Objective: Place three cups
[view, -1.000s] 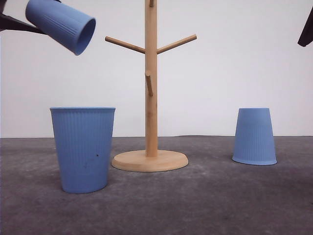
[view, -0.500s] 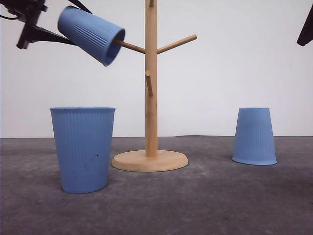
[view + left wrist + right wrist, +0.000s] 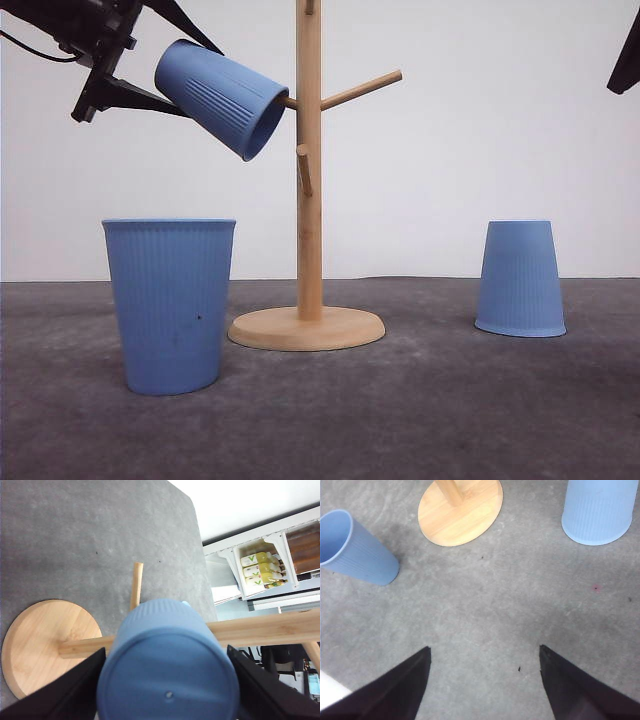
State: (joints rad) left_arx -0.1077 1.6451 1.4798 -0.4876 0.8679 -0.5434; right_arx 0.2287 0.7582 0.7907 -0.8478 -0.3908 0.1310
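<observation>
My left end effector (image 3: 165, 690) is pinching a tilted cup (image 3: 222, 97), its mouth over the wooden stand's (image 3: 308, 200) left peg. My right end effector (image 3: 485, 680) is hovering spread above the surface (image 3: 420, 410).

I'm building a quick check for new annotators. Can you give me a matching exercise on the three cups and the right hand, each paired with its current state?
1. cup in the left hand
2. cup nearest the camera
3. cup right of the wooden stand
4. right hand

a. upside down on the table
b. open, empty
c. upright, mouth up
d. tilted, mouth over a peg

Pairs: 1-d, 2-c, 3-a, 4-b
</observation>
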